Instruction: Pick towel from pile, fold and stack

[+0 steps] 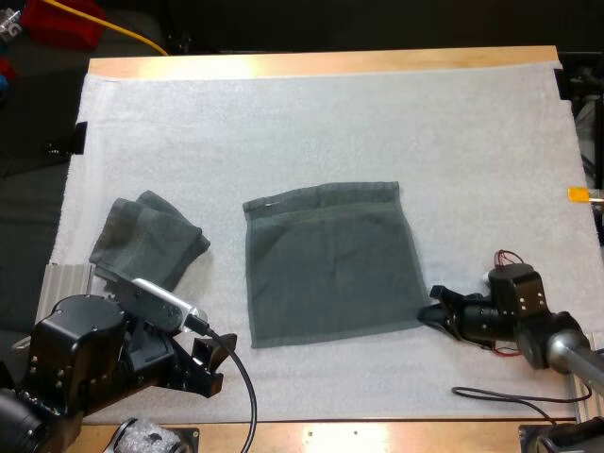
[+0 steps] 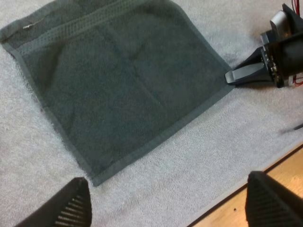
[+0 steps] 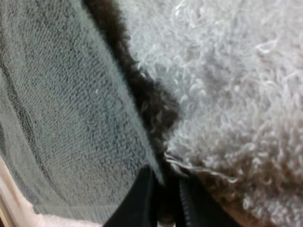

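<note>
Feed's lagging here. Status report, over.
Left gripper open, clear. Right gripper shut on flat towel at near right corner. Towel not yet folded. Nothing in the way; crumpled towel off left.

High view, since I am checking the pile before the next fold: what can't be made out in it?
- Crumpled towel: its near edge is hidden behind the left arm.
- Crumpled towel: whether it is one towel or several, because its own folds hide that.
- Spread towel: how much of its near right corner the right pincer pinches is too small to tell.
</note>
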Controlling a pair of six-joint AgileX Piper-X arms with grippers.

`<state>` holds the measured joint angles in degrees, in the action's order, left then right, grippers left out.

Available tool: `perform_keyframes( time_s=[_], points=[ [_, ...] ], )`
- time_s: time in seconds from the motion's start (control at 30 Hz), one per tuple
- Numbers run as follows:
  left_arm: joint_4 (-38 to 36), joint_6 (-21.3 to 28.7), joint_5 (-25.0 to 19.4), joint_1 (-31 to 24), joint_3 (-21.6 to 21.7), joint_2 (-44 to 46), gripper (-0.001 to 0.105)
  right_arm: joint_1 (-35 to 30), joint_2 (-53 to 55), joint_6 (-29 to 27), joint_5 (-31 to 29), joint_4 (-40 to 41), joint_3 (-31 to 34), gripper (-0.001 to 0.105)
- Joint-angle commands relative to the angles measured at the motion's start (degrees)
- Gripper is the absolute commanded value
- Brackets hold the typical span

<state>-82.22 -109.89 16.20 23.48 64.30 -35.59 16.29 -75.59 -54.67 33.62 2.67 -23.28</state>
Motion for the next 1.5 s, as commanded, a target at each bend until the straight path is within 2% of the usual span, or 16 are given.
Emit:
perform_keyframes(
  time_s=[0.0, 0.23, 0.47, 0.6, 0.77, 0.97, 1.2, 1.37, 1.47],
  points=[
    [0.63, -0.55, 0.29, 0.35, 0.21, 0.24, 0.066, -0.01, 0.25, -1.13, -2.38, 2.42, 1.23, 0.001],
    [3.84, -0.66, 0.29, 0.35, -0.09, -0.9, 0.066, -0.01, 5.59, -1.33, -4.37, 5.03, 1.23, 0.001],
    [5.1, -0.66, 0.29, 0.35, -0.1, -5.9, 0.066, -0.01, 10.28, -5.54, -7.17, 11.62, 1.23, 0.001],
    [8.27, -0.66, 0.29, 0.35, -1.7, -9.01, 0.066, -0.01, 12.94, -7.37, -9.11, 14.94, 1.23, 0.001],
    [13.01, -1.71, 2.34, 0.35, -7.86, -11.23, 0.066, -0.01, 16.22, -8.57, -10.71, 17.51, 1.23, 0.001],
    [20.45, -5.92, 6.88, 0.35, -16.55, -11.29, 0.066, -0.01, 17.42, -8.74, -10.85, 18.79, 1.23, 0.001],
    [26.0, -8.56, 8.33, 0.35, -25.85, -11.29, 0.066, -0.01, 17.42, -9.84, -10.85, 19.9, 1.23, 0.001],
    [30.92, -11.06, 13.44, 0.35, -32.02, -11.29, 0.066, -0.01, 17.42, -9.84, -10.85, 19.89, 1.23, 0.001],
    [34.29, -12.91, 14.49, 0.35, -34.63, -11.38, 0.066, -0.01, 17.42, -9.84, -10.85, 19.89, 1.23, 0.001]
  ],
)
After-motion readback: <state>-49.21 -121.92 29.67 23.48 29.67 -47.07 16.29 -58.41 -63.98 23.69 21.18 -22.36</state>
